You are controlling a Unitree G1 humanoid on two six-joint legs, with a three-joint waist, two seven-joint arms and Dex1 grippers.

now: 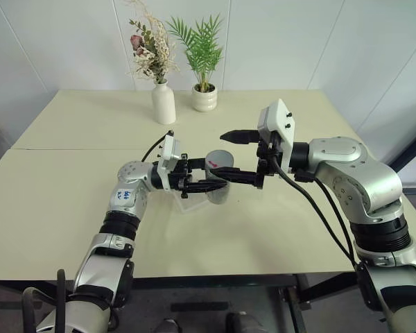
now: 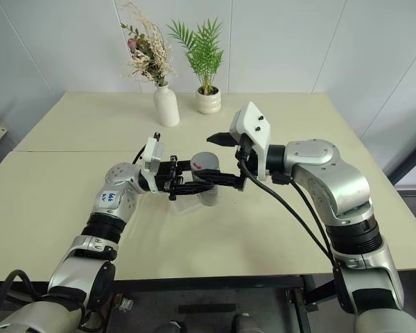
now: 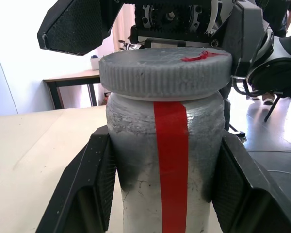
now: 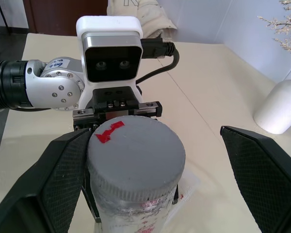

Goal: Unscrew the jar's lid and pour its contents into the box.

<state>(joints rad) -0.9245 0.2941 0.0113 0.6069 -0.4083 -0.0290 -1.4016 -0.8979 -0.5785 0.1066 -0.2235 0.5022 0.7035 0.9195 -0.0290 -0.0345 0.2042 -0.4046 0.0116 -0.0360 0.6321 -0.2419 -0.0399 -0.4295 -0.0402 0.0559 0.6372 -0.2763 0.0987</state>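
Observation:
The silvery-grey jar (image 3: 136,160) with a red stripe is held upright above the table, my left gripper (image 1: 209,177) shut on its body. Its ribbed grey lid (image 4: 136,158), marked with a red patch, sits on top of the jar. My right gripper (image 1: 220,154) is open and comes in from the right at lid height. One finger (image 4: 63,184) is close beside the lid and the other finger (image 4: 262,179) stands well apart from it. The clear box (image 1: 187,202) lies on the table under the jar, mostly hidden by it and the left gripper.
A white vase (image 1: 163,103) with dried flowers and a round white pot (image 1: 204,97) with a green plant stand at the back of the beige table (image 1: 69,208). Both are well beyond the grippers.

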